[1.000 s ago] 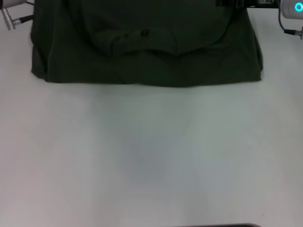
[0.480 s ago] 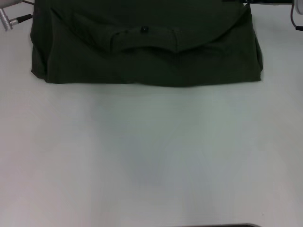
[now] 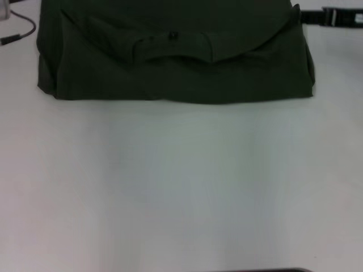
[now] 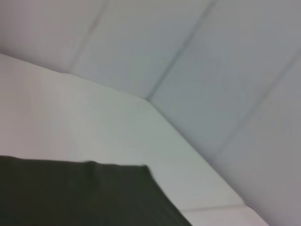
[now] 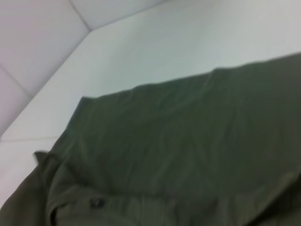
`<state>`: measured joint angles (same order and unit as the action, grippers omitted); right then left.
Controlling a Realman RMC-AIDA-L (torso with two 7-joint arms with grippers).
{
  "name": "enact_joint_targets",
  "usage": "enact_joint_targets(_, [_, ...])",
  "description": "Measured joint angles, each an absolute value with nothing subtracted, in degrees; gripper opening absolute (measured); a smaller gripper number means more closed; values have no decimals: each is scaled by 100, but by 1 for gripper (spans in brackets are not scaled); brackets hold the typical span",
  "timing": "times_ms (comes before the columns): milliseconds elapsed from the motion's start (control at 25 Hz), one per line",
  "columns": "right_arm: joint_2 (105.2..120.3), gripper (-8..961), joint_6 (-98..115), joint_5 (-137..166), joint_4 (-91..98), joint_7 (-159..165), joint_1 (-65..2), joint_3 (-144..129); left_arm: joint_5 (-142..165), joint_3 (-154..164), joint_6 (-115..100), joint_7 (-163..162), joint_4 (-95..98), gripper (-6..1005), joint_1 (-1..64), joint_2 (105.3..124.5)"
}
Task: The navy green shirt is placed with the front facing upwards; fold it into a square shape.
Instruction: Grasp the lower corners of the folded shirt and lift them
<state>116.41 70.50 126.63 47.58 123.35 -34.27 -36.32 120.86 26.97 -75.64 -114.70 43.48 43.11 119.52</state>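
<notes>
The navy green shirt (image 3: 170,62) lies folded across the far part of the white table (image 3: 181,187), a wide dark block with a straight near edge. Its ribbed collar (image 3: 170,48) faces up with a small black tag (image 3: 173,36) inside. The right wrist view looks down on the same shirt (image 5: 188,141) and tag (image 5: 97,203); the left wrist view catches one corner of the shirt (image 4: 84,195). A dark part of my right gripper (image 3: 329,17) juts in beside the shirt's far right corner, off the cloth. Of my left arm only a cable (image 3: 17,33) and a bit of the grey housing show at the far left.
Bare white tabletop (image 3: 181,198) stretches from the shirt's near edge to the front. A dark strip (image 3: 266,270) lies at the front edge. Pale wall panels (image 4: 211,56) stand behind the table's far corner.
The right gripper has left the shirt's far right part and moved out to the right. The left arm's connector has pulled back toward the far left. The folded top layer has settled flat.
</notes>
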Motion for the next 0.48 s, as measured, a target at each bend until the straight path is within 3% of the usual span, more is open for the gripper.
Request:
enact_joint_targets(280, [11418, 664, 7871, 12450, 4725, 12118, -2787, -3612, 12025, 2698, -8516, -11335, 4972, 878, 3766, 12094])
enact_joint_targets(480, [11369, 665, 8040, 12450, 4697, 12045, -2489, -3541, 11959, 2698, -8803, -11123, 4978, 878, 3540, 12098])
